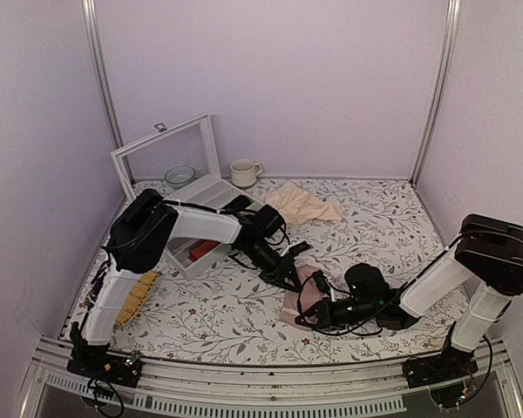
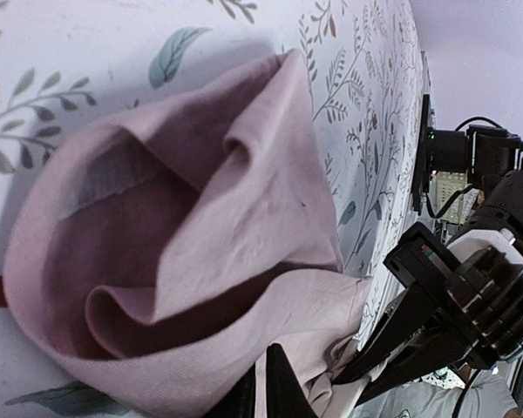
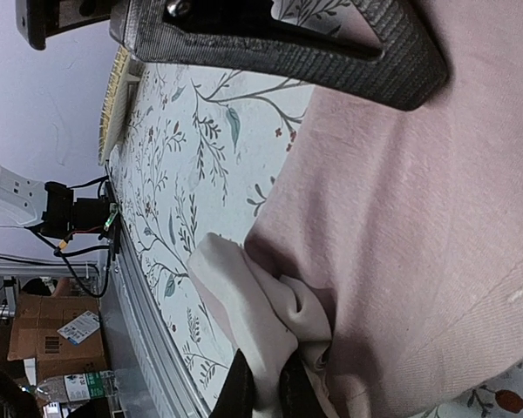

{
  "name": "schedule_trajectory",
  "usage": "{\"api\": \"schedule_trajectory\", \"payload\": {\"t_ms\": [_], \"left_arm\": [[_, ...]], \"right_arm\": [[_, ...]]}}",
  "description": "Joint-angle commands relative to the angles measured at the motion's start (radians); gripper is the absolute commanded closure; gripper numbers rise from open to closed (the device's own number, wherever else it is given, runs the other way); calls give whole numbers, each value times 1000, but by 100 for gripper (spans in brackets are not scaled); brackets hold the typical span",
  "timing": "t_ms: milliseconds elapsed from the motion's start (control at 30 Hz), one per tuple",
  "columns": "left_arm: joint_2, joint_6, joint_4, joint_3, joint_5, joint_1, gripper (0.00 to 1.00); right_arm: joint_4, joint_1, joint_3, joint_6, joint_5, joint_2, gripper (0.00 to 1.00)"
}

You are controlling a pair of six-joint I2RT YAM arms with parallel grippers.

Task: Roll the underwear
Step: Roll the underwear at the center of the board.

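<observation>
Underwear (image 2: 200,218) lies bunched on the surface (image 1: 244,322), dusty-pink folds curled inward. Your left jaws pinch its edge; your right jaws clench its cream waistband (image 3: 244,296).

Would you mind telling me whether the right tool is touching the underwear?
Touching. The right wrist view shows the right tool closed on a pale fold of the underwear, with the cloth pinched in its grip.

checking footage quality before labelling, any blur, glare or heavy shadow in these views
Top view: soft even light, no glare, faint shadow under the left arm. Left wrist view: underwear sharp, inner folds deep in shadow. Right wrist view: its weave crisp, no glare, picture turned sideways.
</observation>
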Motion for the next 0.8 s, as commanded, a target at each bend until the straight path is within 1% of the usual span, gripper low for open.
{"api": "schedule_trajectory", "payload": {"t_ms": [0, 133, 500, 767], "left_arm": [[24, -7, -45, -42, -167, 39, 93], [23, -10, -45, -45, -171, 40, 93], [15, -21, -42, -68, -188, 64, 94], [8, -29, -37, -62, -188, 68, 93]], "right_arm": [[-56, 1, -22, 42, -91, 85, 100], [-31, -12, -17, 60, -127, 155, 100], [-26, -58, -9, 53, -150, 191, 100], [34, -61, -12, 44, -182, 283, 100]]}}
